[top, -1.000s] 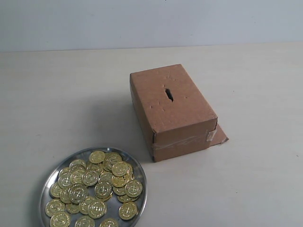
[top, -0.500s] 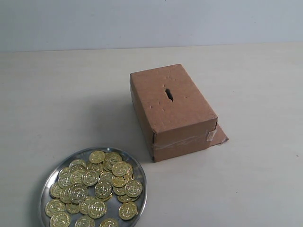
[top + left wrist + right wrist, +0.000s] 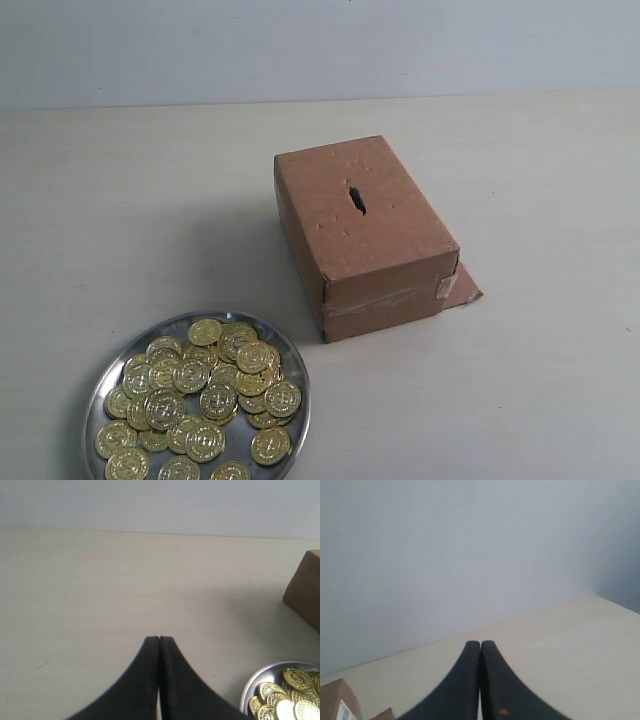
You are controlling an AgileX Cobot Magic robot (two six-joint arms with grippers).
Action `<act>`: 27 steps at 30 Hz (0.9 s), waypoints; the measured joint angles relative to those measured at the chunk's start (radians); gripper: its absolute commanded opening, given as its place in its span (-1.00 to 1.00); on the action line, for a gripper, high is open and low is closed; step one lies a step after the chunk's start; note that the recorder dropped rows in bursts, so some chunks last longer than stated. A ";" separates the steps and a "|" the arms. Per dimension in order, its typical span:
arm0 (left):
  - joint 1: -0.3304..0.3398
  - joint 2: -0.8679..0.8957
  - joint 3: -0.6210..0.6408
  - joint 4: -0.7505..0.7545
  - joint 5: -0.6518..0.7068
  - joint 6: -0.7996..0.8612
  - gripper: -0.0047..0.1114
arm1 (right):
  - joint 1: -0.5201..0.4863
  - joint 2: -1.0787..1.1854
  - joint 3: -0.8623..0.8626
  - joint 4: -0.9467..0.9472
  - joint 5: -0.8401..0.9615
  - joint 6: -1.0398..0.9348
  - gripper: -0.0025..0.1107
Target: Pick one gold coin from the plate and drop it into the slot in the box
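A round silver plate (image 3: 98,385) sits at the front left of the table, heaped with several gold coins (image 3: 205,390). To its right and further back stands the brown cardboard box (image 3: 385,265), with a dark ragged slot (image 3: 356,200) in its top face and a flap (image 3: 466,288) at its base. Neither arm shows in the exterior view. My left gripper (image 3: 159,640) is shut with nothing in it, above bare table, apart from the plate (image 3: 252,683) and the box corner (image 3: 305,590). My right gripper (image 3: 480,644) is shut and empty, well away from the box edge (image 3: 335,697).
The pale table (image 3: 520,390) runs to a grey wall (image 3: 300,45) at the back. Clear tape (image 3: 385,300) crosses the box's near end.
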 measured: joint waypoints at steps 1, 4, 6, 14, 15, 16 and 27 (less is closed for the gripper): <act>0.000 0.000 0.000 0.000 0.000 0.000 -0.92 | -0.012 0.000 0.000 -0.002 0.000 0.000 -0.96; 0.000 0.000 0.000 0.000 0.000 0.000 -0.92 | -0.066 0.000 0.000 -0.009 0.002 -0.004 -0.96; 0.000 0.000 0.000 0.000 0.000 0.000 -0.92 | -0.101 0.000 0.000 -0.012 0.012 -0.005 -0.96; 0.000 0.000 0.000 0.000 0.000 0.000 -0.92 | -0.118 0.000 0.000 -0.105 0.126 -0.027 -0.96; 0.000 0.000 0.000 0.000 0.000 0.000 -0.92 | -0.118 0.000 0.000 -0.113 0.134 -0.027 -0.96; 0.000 0.000 0.000 0.000 0.000 0.000 -0.92 | -0.118 0.000 0.000 -0.126 0.137 -0.025 -0.96; 0.000 0.000 0.000 0.000 0.000 0.000 -0.92 | -0.118 0.000 0.000 -1.149 0.179 0.923 -0.96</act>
